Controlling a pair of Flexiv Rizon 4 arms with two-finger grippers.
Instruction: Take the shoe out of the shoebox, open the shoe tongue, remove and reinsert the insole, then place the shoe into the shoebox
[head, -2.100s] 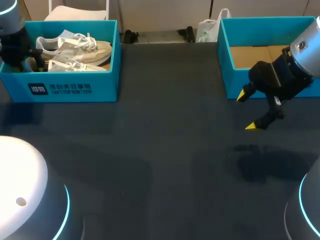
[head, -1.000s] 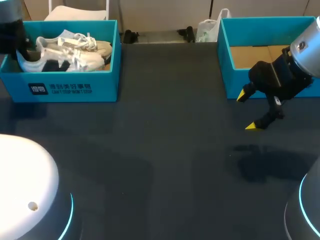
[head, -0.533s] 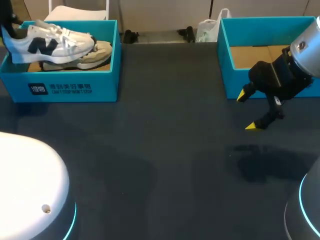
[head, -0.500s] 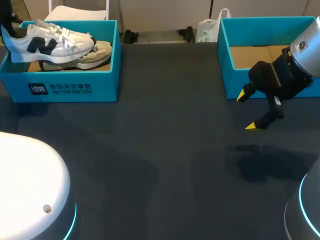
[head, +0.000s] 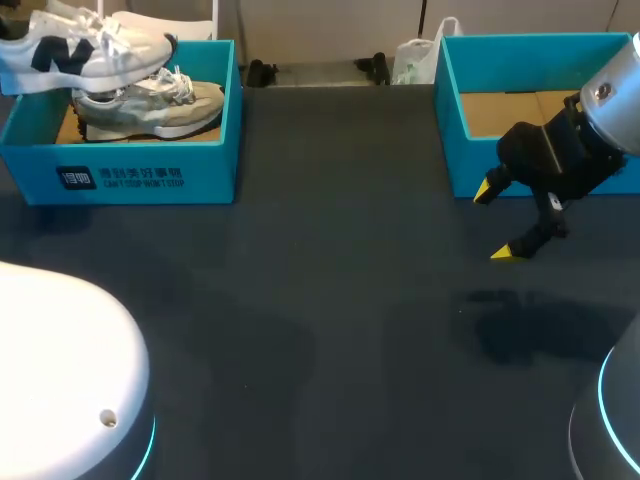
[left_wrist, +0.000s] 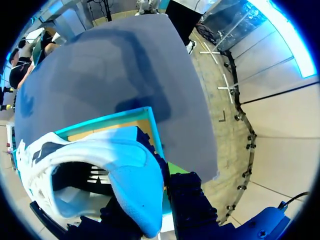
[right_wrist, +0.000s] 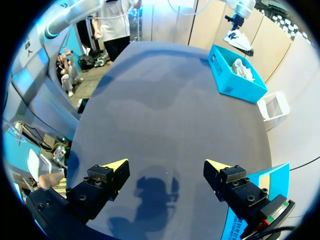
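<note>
Teal cardboard shoeboxes: 2, left shoebox (head: 140, 170), right shoebox (head: 447, 100) | white sneakers: 2, lying sneaker (head: 150, 108) inside left shoebox, raised sneaker (head: 85, 50) pinched by left hand (left_wrist: 152, 210) | right hand (head: 496, 222) spread

Soft overhead light is falling evenly on the dark table (head: 330, 300), which is staying dim and matte with no glare. The right gripper (head: 497, 222) is casting 1 diffuse shadow on the surface just near of itself; in the right wrist view that shadow is pooling under the gripper. The left shoebox (head: 140, 175) is throwing a faint shadow along its near side. At the near left, the left arm's white housing (head: 50, 340) is glaring, washing out to plain white, and 2 cyan rings (head: 603, 400) are glowing at the near corners. In the left wrist view the shoe (left_wrist: 125, 165) is catching bright light on its heel while its inside is lying in shadow, and a broad dark shadow is crossing the table beyond it.
</note>
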